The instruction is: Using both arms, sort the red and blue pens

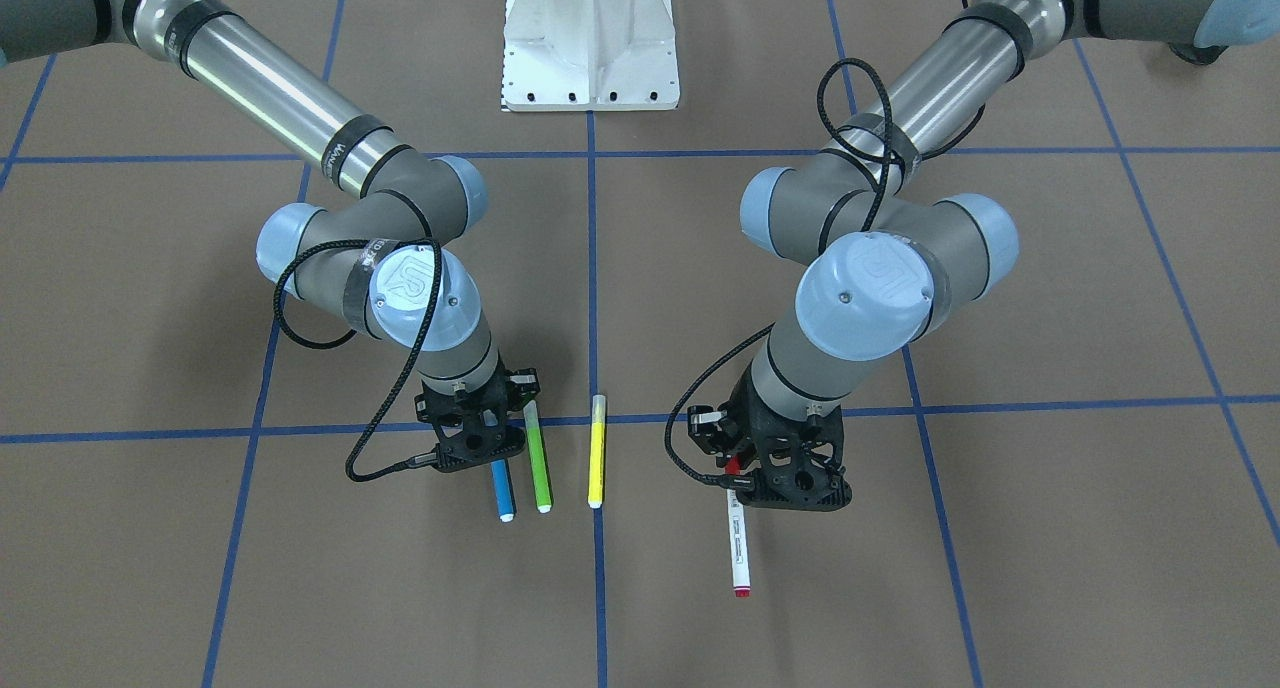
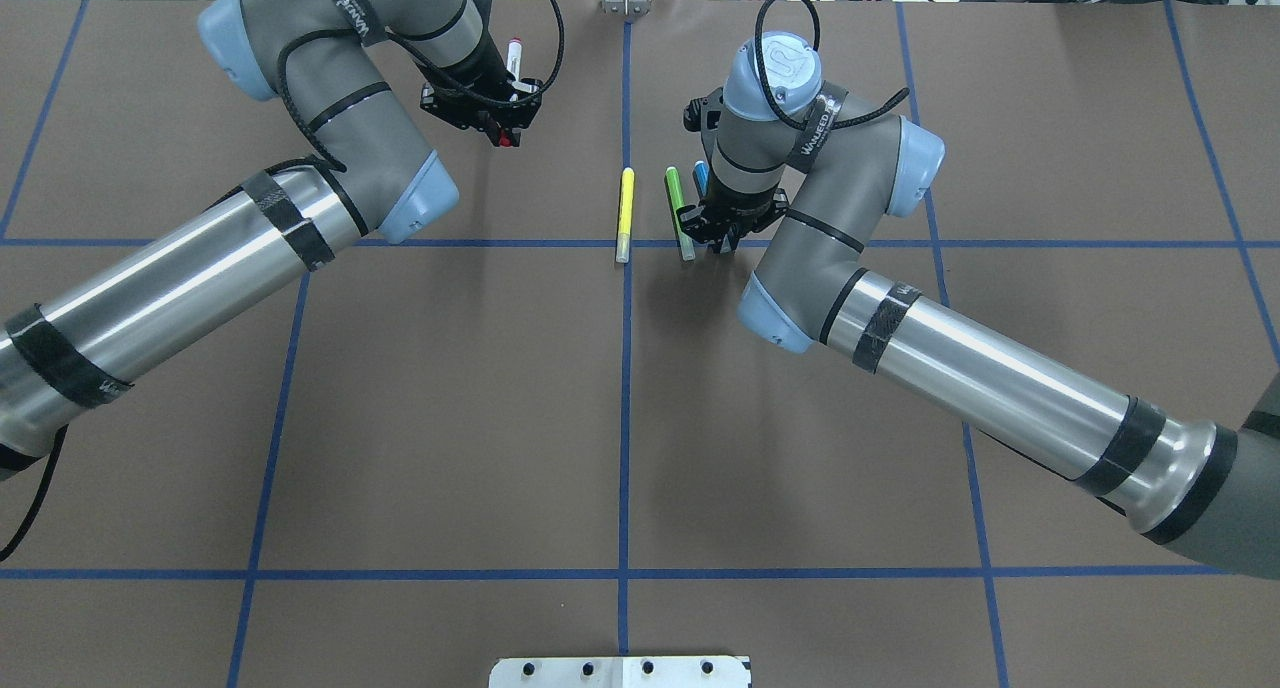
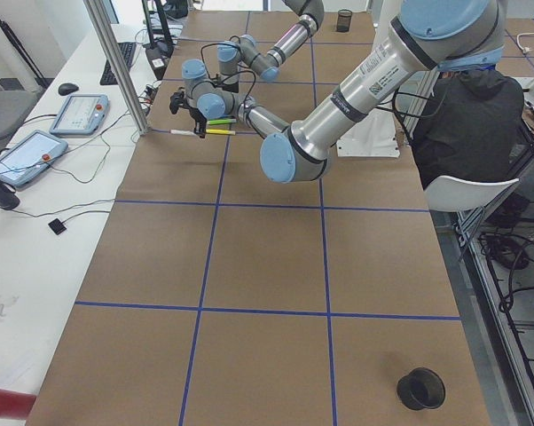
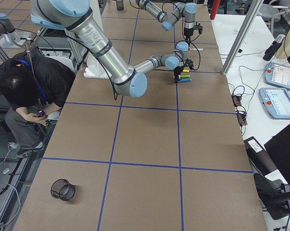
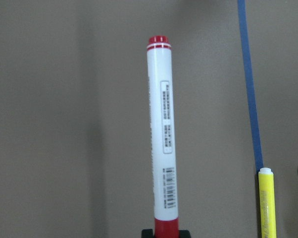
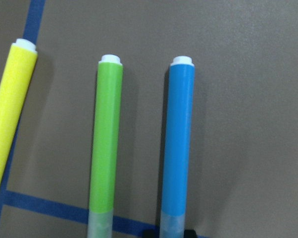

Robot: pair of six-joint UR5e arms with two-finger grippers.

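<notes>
Brown paper covers the table (image 1: 1050,288), crossed by blue tape lines (image 1: 592,268). Nearest the operators' edge, in the robot's left half, is the white-barrelled marker with red cap and red tail (image 1: 738,548), held above the paper with its tail pointing outward. Its cap end is in the left pincer (image 1: 740,468). In the wrist view 2 black tips sit close on either side of the cap; they grip it.

A little further in, 3 markers lie side by side. The yellow-barrelled marker (image 1: 596,458) is on the centre tape line, the green-barrelled marker (image 1: 539,463) is beside it, and next to that is the blue-barrelled marker with translucent grey cap (image 1: 502,490). The right pincer (image 1: 488,446) stands over that cap end with its tips flanking it, and its grip is unclear.

Beyond, the left arm (image 1: 930,78) and right arm (image 1: 270,88) slope back either side of the white base plate (image 1: 590,43).
</notes>
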